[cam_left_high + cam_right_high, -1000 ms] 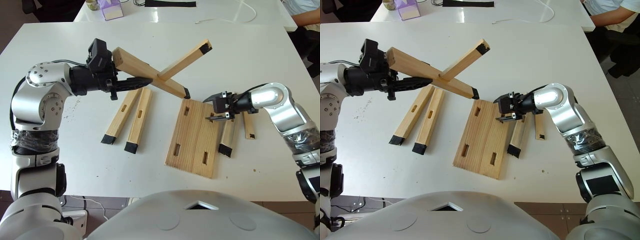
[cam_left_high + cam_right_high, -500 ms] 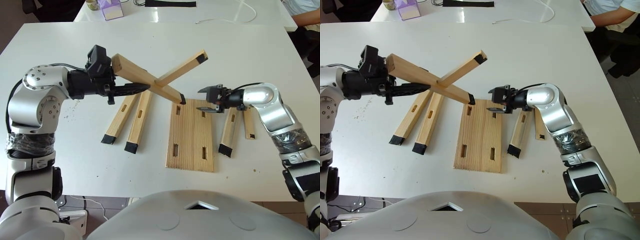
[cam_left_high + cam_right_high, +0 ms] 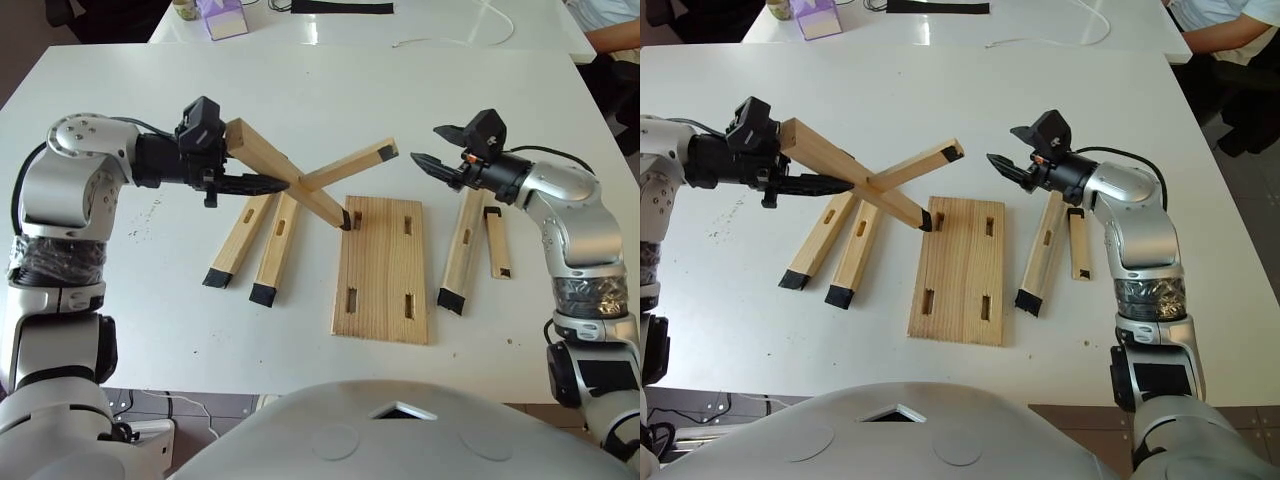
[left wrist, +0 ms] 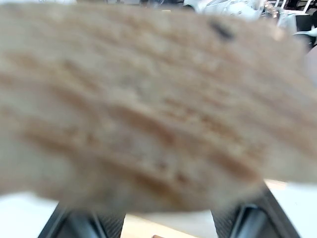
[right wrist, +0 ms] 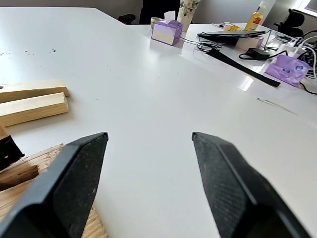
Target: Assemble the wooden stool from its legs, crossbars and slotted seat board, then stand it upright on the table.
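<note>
Left eye view: the left gripper [image 3: 262, 183] is clamped on a joined leg and crossbar [image 3: 305, 180], which it holds slanting above the table [image 3: 330, 90]. The leg's black foot is down at the 11 o'clock corner of the seat board [image 3: 385, 285], beside a slot. I cannot tell whether it is seated. The board lies flat and shows 4 slots. 2 loose legs [image 3: 243, 235] lie side by side at its 9 o'clock. A third leg [image 3: 460, 245] and a short crossbar [image 3: 494, 243] lie at its 3 o'clock. The right gripper [image 3: 426, 143] hovers at the board's 1 o'clock, spread wide and empty.

Left wrist view: blurred wood grain of the held piece sits right against the lens, with dark fingers [image 4: 79, 223] below it on either side.

Right wrist view: the 2 fingers [image 5: 74, 178] stand far apart over bare table, with nothing between them.

The parts look like dry softwood: stiff, fairly light, and square-sided, so flat faces should grip well. The joined piece is lopsided, and the crossbar probably acts as a lever that twists it in a pinch. A hold close to the joint seems safest, and a hard pull could loosen the peg. The third leg is likely best pinched mid-length across its sides. The board lies flush, so an edge is probably the only purchase.
</note>
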### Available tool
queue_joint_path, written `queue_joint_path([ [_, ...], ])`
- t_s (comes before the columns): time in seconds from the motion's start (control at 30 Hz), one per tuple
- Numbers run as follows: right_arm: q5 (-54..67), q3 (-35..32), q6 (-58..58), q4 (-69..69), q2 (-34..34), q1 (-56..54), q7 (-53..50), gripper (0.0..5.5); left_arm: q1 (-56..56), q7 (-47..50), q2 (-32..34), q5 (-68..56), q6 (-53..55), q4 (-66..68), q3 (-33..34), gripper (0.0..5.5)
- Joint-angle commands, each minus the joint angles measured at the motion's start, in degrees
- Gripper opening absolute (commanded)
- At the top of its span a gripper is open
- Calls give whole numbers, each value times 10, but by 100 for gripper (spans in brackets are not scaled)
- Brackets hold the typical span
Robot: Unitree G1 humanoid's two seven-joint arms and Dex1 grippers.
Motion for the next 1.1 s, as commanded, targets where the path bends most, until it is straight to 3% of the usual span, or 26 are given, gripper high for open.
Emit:
queue_joint_path([
  [0.03, 10, -10, 11, -19, -3, 30, -18, 314, -46, -22, -6, 8, -11, 21, -6, 201],
  [1.1, 12, 8, 12, -52, 31, 94, -81, 314, -123, -85, -65, 95, -70, 163, -83, 201],
])
